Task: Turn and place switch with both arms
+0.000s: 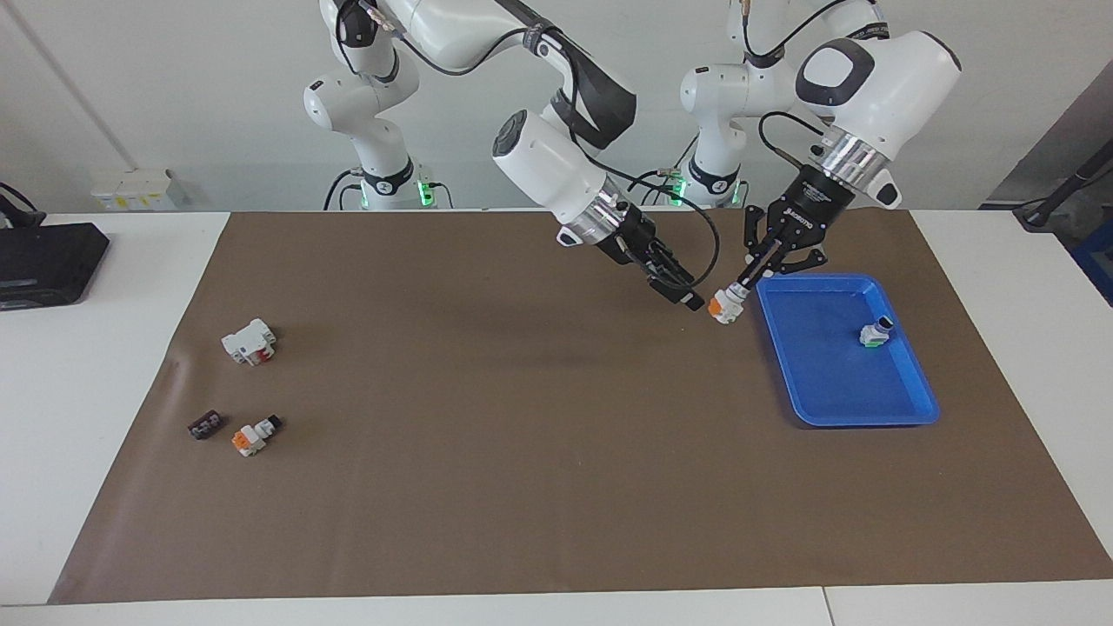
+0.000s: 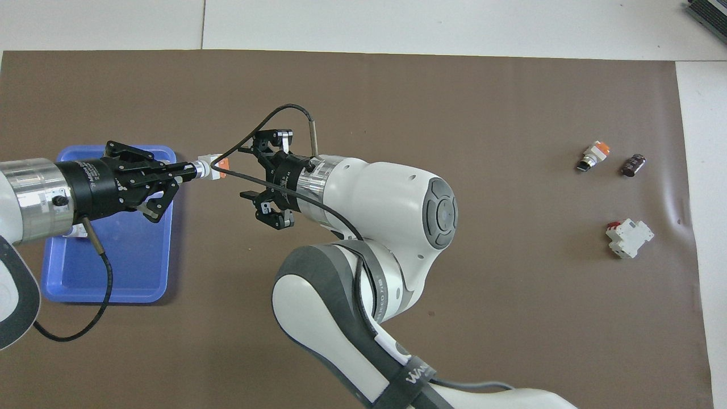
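Note:
My left gripper [image 1: 737, 294] [image 2: 192, 170] is shut on a switch [image 1: 723, 307] [image 2: 212, 168], a small white block with an orange face. It hangs over the mat beside the blue tray's [image 1: 817, 391] [image 2: 136, 267] corner nearer the robots. My right gripper [image 1: 683, 294] [image 2: 250, 173] stands open over the mat a short way from that switch, apart from it. A second switch [image 1: 876, 333] lies in the tray; the left arm hides it in the overhead view. A third switch [image 1: 255, 435] [image 2: 593, 155] lies on the mat toward the right arm's end.
A larger white block with red marks [image 1: 249, 341] [image 2: 629, 237] and a flat black piece [image 1: 203, 425] [image 2: 633, 165] lie near the third switch. A black device [image 1: 43, 261] sits on the white table past the mat's edge at the right arm's end.

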### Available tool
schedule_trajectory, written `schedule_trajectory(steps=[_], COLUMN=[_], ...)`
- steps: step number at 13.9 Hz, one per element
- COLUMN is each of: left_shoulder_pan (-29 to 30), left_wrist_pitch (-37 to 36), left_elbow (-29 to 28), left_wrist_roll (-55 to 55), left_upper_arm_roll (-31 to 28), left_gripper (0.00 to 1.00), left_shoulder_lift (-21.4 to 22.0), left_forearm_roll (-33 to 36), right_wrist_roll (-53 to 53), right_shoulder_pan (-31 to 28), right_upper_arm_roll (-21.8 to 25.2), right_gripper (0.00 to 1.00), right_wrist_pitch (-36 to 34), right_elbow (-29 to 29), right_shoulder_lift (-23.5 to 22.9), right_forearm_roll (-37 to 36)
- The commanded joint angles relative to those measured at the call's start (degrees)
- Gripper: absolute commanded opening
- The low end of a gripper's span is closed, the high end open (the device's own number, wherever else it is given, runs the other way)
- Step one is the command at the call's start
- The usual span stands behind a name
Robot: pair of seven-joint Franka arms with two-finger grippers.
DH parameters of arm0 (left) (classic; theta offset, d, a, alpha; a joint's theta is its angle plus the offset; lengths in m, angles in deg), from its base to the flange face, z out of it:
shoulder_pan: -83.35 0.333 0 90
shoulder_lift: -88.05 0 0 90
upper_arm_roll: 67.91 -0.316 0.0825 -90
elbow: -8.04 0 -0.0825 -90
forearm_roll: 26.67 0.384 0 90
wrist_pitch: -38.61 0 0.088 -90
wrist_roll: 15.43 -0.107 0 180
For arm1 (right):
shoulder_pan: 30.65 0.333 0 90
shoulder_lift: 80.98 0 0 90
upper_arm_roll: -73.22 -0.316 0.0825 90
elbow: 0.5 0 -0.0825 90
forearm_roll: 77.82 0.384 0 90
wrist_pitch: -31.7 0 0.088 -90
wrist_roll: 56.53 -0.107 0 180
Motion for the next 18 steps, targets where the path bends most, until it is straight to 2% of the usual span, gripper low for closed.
schedule_trajectory(steps=[1, 2, 4, 6, 8, 13, 16, 18], left_shoulder_pan=[0.14, 0.14, 0.14, 0.84, 3.02, 9.88, 14.45, 16.57], left_wrist_pitch=[1.63, 1.89, 1.89, 1.80, 1.54, 1.45, 1.80, 1.89], left_elbow=[-0.79, -0.88, -0.88, -0.97, -2.28, -5.36, -5.98, -5.98], left_wrist_roll=[-0.32, -0.33, -0.67, -3.73, -10.05, -32.79, -49.40, -60.21], left_upper_arm_roll=[0.38, 0.38, 0.38, 0.38, 0.29, 0.29, 0.29, 0.29], left_gripper=[0.00, 0.00, 0.00, 0.00, 0.00, 0.00, 0.00, 0.00], left_shoulder_lift=[0.45, 0.45, 0.45, 0.45, 0.62, 0.19, -1.74, -3.32], left_forearm_roll=[1.19, 2.93, 6.45, 10.05, 10.59, 13.40, 15.42, 18.05], right_wrist_roll=[0.01, 0.19, 0.89, 2.90, 7.54, 33.37, 43.14, 49.89], right_shoulder_pan=[-0.82, -0.90, -3.00, -5.64, -9.68, -21.36, -27.34, -30.86], right_upper_arm_roll=[0.06, 0.50, 0.68, 0.68, 0.59, 0.59, 0.59, 0.51], right_gripper=[1.00, 1.00, 1.00, 1.00, 1.00, 1.00, 1.00, 1.00], right_wrist_pitch=[-1.05, -1.14, -2.01, -6.13, -11.75, -30.29, -39.26, -43.92], right_elbow=[1.92, 2.71, 5.17, 5.79, 5.79, 5.71, 5.18, 5.00], right_shoulder_lift=[1.63, 2.24, 4.26, 5.41, 6.81, 12.43, 14.46, 16.30], right_forearm_roll=[-2.36, -4.63, -13.91, -25.43, -34.49, -44.36, -52.26, -54.39])
